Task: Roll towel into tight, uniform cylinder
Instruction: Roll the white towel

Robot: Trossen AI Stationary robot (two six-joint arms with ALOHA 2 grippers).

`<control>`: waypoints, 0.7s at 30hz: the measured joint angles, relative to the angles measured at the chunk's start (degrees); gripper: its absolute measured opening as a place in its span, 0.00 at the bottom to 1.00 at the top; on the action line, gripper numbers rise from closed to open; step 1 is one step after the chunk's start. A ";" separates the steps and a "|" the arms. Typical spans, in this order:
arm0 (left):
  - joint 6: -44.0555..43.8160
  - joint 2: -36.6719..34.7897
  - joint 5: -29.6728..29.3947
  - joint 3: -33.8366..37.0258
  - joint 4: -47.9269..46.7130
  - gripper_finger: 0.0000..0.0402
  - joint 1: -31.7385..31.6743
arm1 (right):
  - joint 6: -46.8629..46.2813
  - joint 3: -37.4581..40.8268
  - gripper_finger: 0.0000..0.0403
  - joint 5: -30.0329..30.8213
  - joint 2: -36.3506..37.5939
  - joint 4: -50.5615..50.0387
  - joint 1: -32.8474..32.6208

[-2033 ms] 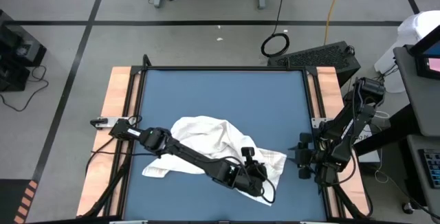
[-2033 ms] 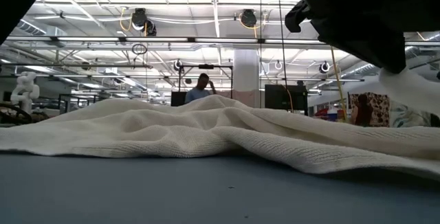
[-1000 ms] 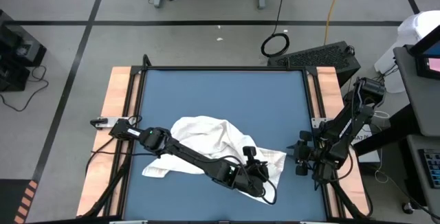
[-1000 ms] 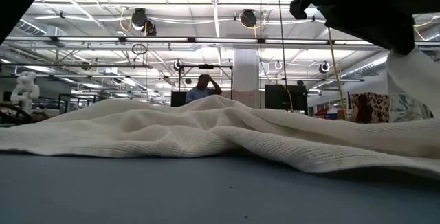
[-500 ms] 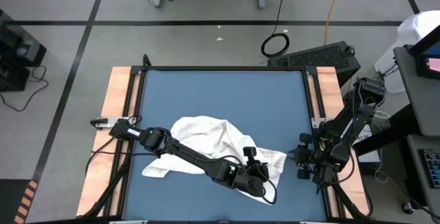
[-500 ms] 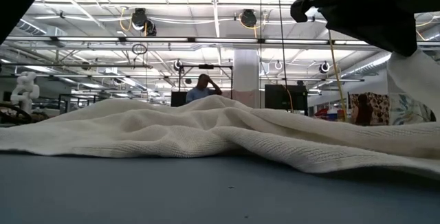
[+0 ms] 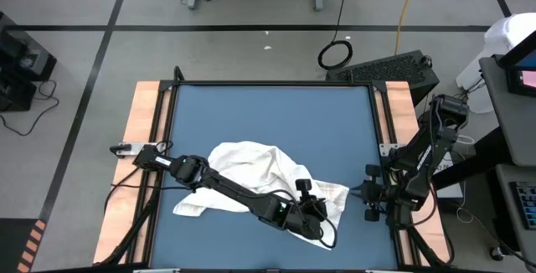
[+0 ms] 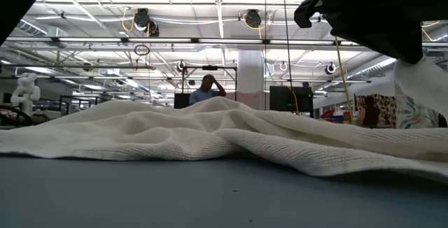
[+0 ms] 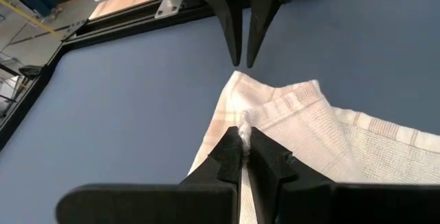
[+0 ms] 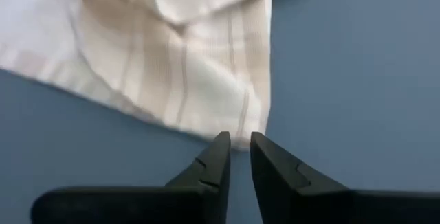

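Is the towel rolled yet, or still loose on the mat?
Loose. The towel lies crumpled on the blue mat, no cylinder formed; the left gripper pinches one edge.

One crumpled white towel [image 7: 251, 177], one blue mat [image 7: 268, 122], two dark robot arms and one distant person [image 8: 206, 88] are counted.

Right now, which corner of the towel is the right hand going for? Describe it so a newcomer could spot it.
Start from the blue mat; the white towel lies crumpled on its near half. Follow the towel toward the right arm: the corner is the flat, striped tip pointing at the right hand. Unlike the bunched fold pinched in the left hand, it lies flat on the mat, just ahead of the right hand's narrow-set fingers.
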State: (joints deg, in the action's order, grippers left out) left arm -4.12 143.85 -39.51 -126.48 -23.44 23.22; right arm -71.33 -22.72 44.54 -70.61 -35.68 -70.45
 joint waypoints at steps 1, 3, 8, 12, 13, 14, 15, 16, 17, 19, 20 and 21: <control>0.00 0.00 0.00 0.01 -0.03 0.04 0.00 | 0.00 0.00 0.12 1.21 0.00 0.14 -0.28; 0.00 0.00 -0.01 0.02 0.00 0.04 0.00 | 0.04 0.00 0.11 4.80 0.00 0.74 -0.70; 0.40 0.00 -0.02 0.04 -0.03 0.04 -0.06 | 4.94 2.39 0.07 13.76 0.00 10.44 -0.90; 0.45 0.00 -0.09 0.04 0.21 0.04 -0.22 | 8.39 5.93 0.02 14.42 0.00 18.11 -0.03; 0.58 0.00 -0.09 0.04 0.21 0.04 -0.26 | 8.53 6.98 0.01 14.84 0.00 19.33 0.21; 1.03 0.00 -0.10 0.04 0.23 0.04 -0.33 | 8.50 8.12 0.01 15.34 0.00 20.74 0.39; 1.43 0.00 -0.14 0.04 0.25 0.04 -0.33 | 8.30 9.27 0.00 15.61 0.00 22.39 0.64; 1.59 0.00 -0.23 0.04 0.29 0.04 -0.33 | 8.08 10.45 0.01 15.53 0.00 23.91 0.82; 1.71 0.00 -0.26 0.04 0.30 0.04 -0.33 | 7.82 11.71 0.01 15.24 -0.02 25.49 0.99; 1.88 0.00 -0.20 0.04 0.28 0.04 -0.33 | 7.35 14.20 0.01 14.51 -0.04 29.30 1.07; 1.90 0.00 -0.17 0.04 0.26 0.04 -0.33 | 7.41 15.45 0.01 13.95 -0.04 31.57 1.07; 1.90 0.00 -0.14 0.05 0.28 0.04 -0.33 | 7.44 16.46 0.01 13.51 -0.04 33.70 1.05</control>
State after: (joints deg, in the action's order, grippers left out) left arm -2.22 143.85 -39.64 -126.42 -23.16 22.90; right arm -63.89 -6.26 58.05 -70.65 -1.98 -69.41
